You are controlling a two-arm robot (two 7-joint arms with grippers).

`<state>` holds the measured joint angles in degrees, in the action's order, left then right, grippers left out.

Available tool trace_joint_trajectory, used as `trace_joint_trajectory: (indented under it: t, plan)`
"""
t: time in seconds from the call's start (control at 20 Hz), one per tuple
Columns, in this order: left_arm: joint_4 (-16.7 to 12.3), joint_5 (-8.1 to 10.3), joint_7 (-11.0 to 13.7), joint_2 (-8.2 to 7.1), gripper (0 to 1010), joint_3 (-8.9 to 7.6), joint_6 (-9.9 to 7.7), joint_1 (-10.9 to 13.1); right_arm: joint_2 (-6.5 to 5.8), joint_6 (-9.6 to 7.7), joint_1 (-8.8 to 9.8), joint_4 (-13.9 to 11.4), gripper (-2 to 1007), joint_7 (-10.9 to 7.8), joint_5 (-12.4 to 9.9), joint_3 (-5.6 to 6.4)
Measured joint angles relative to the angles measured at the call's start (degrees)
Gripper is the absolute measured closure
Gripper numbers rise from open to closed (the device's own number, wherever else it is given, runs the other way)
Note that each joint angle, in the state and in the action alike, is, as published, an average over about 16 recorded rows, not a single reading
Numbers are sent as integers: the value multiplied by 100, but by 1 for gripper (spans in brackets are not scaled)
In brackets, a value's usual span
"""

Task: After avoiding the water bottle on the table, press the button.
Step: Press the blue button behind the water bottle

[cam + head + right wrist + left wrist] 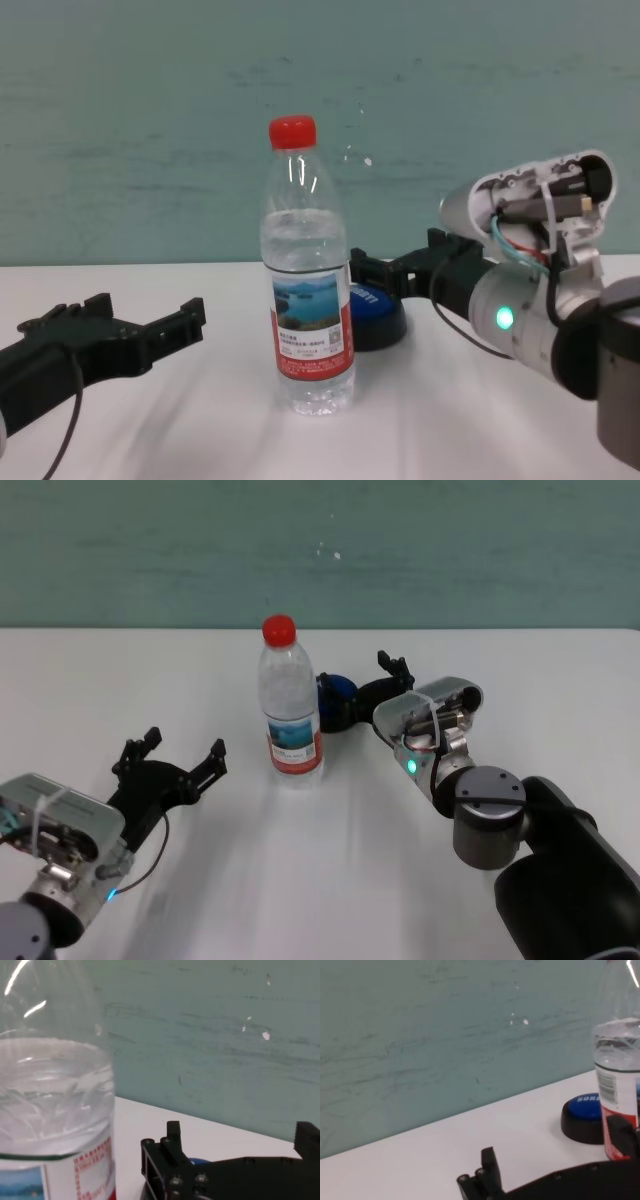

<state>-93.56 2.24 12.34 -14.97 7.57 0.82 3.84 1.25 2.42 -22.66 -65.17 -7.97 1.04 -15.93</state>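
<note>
The water bottle (290, 710), clear with a red cap, stands upright mid-table (300, 880). The blue button (338, 692) on its black base sits just behind and to the right of it. My right gripper (365, 692) is open and reaches past the bottle's right side, with one finger at the button and the other beyond it; I cannot tell whether it touches. In the chest view the right gripper (400, 265) hovers at the button (375, 310) beside the bottle (308, 300). My left gripper (170, 758) is open and empty, front left of the bottle.
A teal wall (320, 550) runs behind the table's far edge. Bare white tabletop (200, 420) lies to the left of the bottle and in front of it. The left wrist view shows the button (585, 1115) half hidden behind the bottle (620, 1085).
</note>
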Motion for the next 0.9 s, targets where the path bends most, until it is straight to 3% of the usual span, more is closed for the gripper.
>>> trace_joint_trajectory:
  t: [0.9]
  plan:
    - [0,0,0,0,6,0,0,0,89,-5,-399,462,2,15,200,-199]
